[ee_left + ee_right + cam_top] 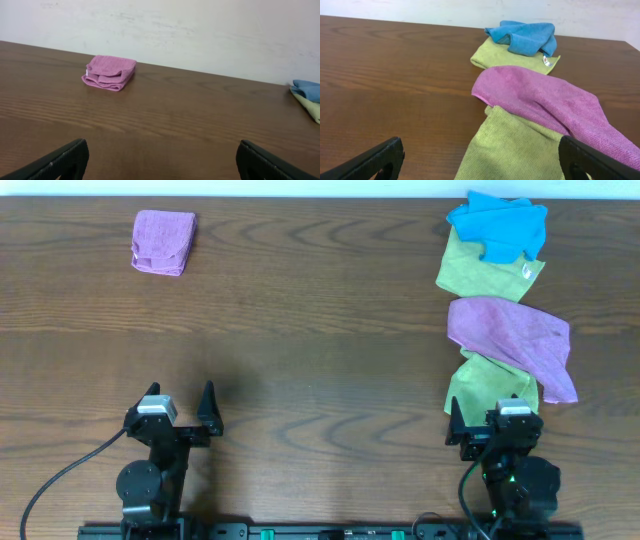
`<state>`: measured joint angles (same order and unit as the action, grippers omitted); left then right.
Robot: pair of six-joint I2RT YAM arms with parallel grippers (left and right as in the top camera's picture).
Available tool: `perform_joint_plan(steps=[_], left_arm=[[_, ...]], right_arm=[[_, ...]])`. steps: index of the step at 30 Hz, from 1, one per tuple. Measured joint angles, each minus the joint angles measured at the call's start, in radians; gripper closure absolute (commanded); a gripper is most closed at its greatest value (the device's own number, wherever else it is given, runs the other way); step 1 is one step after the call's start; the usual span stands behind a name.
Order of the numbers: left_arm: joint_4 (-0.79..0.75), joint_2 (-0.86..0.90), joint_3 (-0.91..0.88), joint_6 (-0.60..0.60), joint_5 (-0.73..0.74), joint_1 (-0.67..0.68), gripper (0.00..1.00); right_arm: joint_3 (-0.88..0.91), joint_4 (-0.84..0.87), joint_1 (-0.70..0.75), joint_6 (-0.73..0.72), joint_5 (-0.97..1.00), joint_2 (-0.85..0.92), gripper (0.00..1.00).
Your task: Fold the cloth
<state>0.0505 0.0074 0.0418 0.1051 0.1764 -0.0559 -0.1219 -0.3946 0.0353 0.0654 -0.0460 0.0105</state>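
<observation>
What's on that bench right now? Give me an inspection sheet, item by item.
Surface: dark wood-grain table, no spills seen.
Job's things: the cloth, purple, unfolded and rumpled, lying partly over the near green cloth.
Clutter: folded purple pad at far left; blue cloth lying on the far green cloth.
Grippers: left gripper open, holding nothing; right gripper open, holding nothing, at the near green cloth's edge.
Cables: black cable looping from the left gripper.
Surroundings: pale wall behind the table.

Dark wood-grain table (320, 330), plain white wall (200, 30) behind
</observation>
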Motion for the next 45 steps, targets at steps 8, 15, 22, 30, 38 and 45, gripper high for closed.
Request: perform_joint_plan(steps=[8, 15, 22, 30, 38, 45], left_arm=[[0.0, 0.0, 0.0, 0.0, 0.0, 0.0, 0.05], [0.0, 0.0, 0.0, 0.0, 0.0, 0.0, 0.05], [0.0, 0.0, 0.0, 0.0, 0.0, 0.0, 0.05], [0.0, 0.0, 0.0, 0.0, 0.0, 0.0, 0.05], [0.0, 0.0, 0.0, 0.0, 0.0, 0.0, 0.05], [-0.001, 0.0, 0.0, 0.0, 0.0, 0.0, 0.05]], right_arm=[[0.0, 0.0, 0.0, 0.0, 0.0, 0.0, 0.01], [0.0, 0.0, 0.0, 0.0, 0.0, 0.0, 0.01], [0.0, 0.0, 0.0, 0.0, 0.0, 0.0, 0.01], [0.0, 0.0, 0.0, 0.0, 0.0, 0.0, 0.01], [0.0, 0.074, 0.0, 0.008, 0.05, 0.0, 0.01], [0.0, 0.146, 0.0, 0.008, 0.061, 0.0, 0.01]])
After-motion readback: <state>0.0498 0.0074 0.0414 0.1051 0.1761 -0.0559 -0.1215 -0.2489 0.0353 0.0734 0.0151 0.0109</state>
